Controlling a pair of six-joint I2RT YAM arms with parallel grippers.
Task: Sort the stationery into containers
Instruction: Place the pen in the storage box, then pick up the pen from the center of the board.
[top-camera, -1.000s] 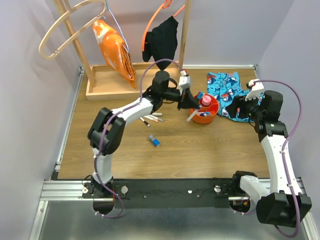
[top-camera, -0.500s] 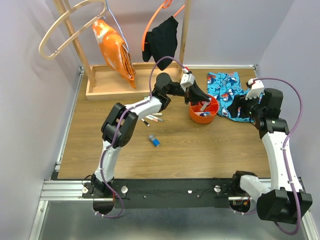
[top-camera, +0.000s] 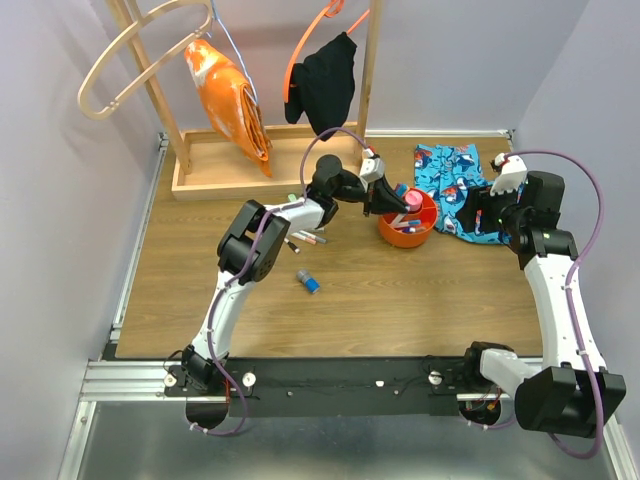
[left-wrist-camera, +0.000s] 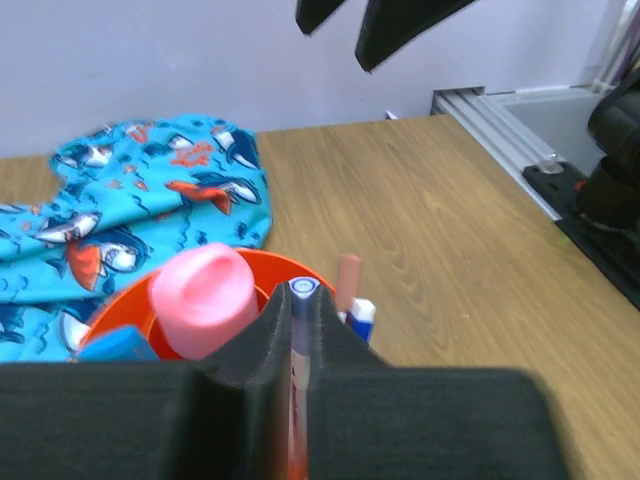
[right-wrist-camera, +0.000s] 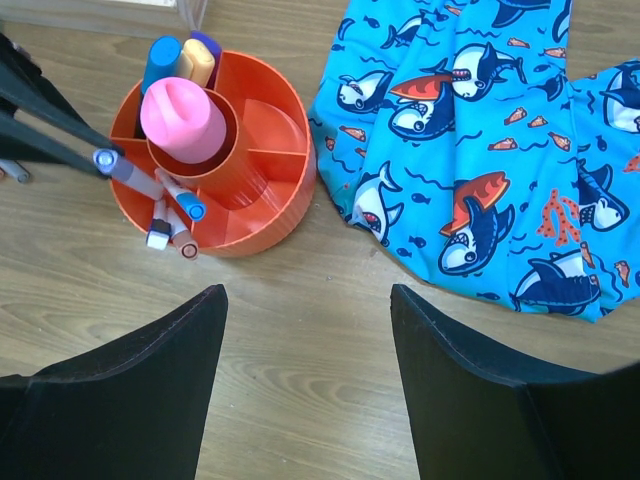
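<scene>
Swung in over the round orange plastic tub (right-wrist-camera: 290, 205) with the slim blue-tipped pen (right-wrist-camera: 135, 178) clamped in the left jaws, right jaws apart, looked ready to drop.

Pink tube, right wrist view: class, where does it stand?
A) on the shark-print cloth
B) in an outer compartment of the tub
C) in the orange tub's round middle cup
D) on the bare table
C: the pink tube stands upright in the round middle cup of the orange tub, with the divided outer compartments around it.
</scene>
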